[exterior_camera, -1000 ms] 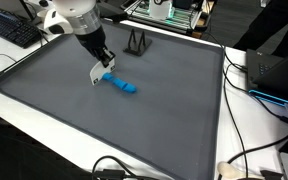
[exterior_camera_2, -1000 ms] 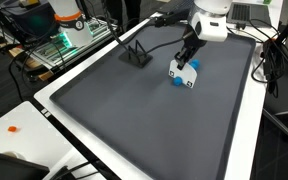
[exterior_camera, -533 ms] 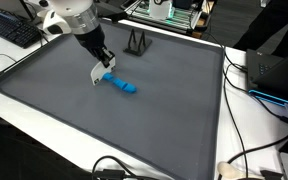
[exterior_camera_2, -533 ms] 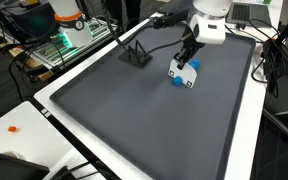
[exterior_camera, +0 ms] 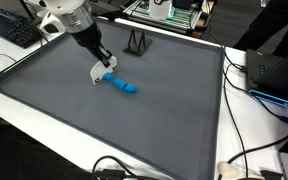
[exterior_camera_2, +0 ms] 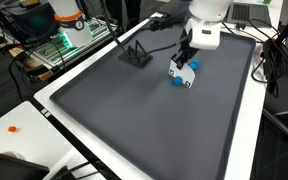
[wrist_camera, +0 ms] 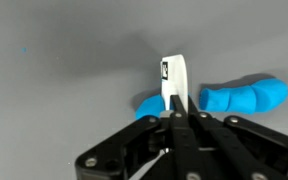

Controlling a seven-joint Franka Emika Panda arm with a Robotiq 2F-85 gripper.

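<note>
My gripper (wrist_camera: 176,108) is shut on a thin white flat piece (wrist_camera: 174,75) that stands upright between the fingertips. A blue lumpy object (wrist_camera: 244,96) lies on the grey mat right behind the white piece, and part of it shows on the other side of the piece. Whether the two are joined, I cannot tell. In both exterior views the gripper (exterior_camera: 104,62) (exterior_camera_2: 187,62) points down at the mat, with the white piece (exterior_camera: 96,72) at its tip and the blue object (exterior_camera: 122,86) (exterior_camera_2: 180,80) beside it.
The grey mat (exterior_camera: 104,120) (exterior_camera_2: 144,120) covers most of the white table. A small black stand (exterior_camera: 135,42) (exterior_camera_2: 136,54) sits near the mat's edge. A keyboard (exterior_camera: 9,30), cables (exterior_camera: 249,160) and equipment ring the table. A small orange thing (exterior_camera_2: 13,129) lies off the mat.
The gripper has tilted a little, its fingertips staying in place, with the white piece still in the jaws. The blue object has not visibly moved.
</note>
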